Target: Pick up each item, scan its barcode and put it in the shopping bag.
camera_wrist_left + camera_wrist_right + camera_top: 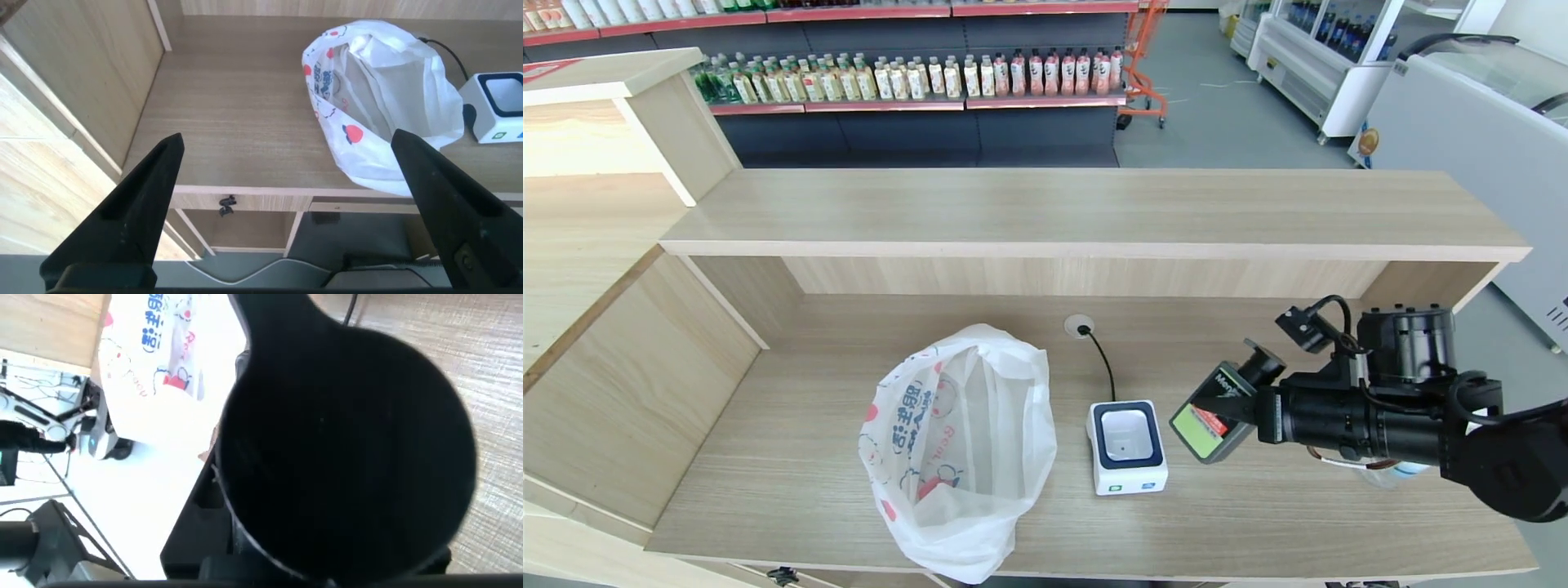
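Observation:
A dark box-shaped pump bottle with a green and red label hangs tilted just right of the white barcode scanner [1125, 447], above the counter. My right gripper [1235, 402] is shut on it. The bottle's black pump top is close up in the right wrist view. The white plastic shopping bag [960, 445] with red and blue print stands open left of the scanner; the bag [380, 94] also shows in the left wrist view. My left gripper [286, 220] is open and holds nothing, in front of the counter's front edge, to the bag's left.
The wooden counter [792, 457] has a raised back ledge [1094, 212] and side walls. A black cable [1104, 359] runs from the scanner to a grommet at the back. A pale item [1390, 474] lies partly hidden under my right arm.

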You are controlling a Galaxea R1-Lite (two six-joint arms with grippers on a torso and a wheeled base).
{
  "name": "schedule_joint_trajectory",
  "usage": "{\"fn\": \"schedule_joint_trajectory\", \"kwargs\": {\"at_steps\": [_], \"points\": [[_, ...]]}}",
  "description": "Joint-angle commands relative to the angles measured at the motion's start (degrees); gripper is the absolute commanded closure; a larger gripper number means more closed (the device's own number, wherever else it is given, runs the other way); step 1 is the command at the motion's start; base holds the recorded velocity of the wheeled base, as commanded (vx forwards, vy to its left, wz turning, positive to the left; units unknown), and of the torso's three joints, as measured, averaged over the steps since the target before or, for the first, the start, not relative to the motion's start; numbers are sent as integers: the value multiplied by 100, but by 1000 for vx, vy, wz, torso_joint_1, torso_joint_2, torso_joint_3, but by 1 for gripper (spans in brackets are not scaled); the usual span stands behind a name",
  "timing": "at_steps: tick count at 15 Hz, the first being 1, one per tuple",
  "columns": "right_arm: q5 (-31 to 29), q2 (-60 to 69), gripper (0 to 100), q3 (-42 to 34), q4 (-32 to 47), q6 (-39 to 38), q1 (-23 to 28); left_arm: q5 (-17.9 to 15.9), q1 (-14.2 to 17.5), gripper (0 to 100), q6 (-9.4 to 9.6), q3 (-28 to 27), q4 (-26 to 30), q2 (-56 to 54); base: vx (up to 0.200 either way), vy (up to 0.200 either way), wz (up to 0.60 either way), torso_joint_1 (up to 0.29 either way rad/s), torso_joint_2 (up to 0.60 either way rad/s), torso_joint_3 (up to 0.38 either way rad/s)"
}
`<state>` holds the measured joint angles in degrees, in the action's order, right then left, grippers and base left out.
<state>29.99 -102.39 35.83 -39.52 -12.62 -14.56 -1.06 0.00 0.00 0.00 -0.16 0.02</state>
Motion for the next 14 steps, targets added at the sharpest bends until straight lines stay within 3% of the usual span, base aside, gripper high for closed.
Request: {"fn": "schedule_joint_trajectory", "kwargs": {"at_steps": [1, 4, 8, 14], "points": [[7, -361, 100, 91, -12, 22, -47, 1, -9, 0, 0, 0, -2, -2, 0, 0, 0, 0, 0, 0], [16, -651, 100, 109, -161, 14, -162, 1, 0, 0, 0, 0, -2, -2, 0, 0, 0, 0, 0, 0], [33, -1266, 100, 117, -1119, 22, -267, 1, -9, 0, 0, 0, -2, -2, 0, 0, 0, 0, 0, 0], [33, -1705, 100, 293, -1427, -21, -504, 1, -9, 0, 0, 0, -2, -2, 0, 0, 0, 0, 0, 0]]}}
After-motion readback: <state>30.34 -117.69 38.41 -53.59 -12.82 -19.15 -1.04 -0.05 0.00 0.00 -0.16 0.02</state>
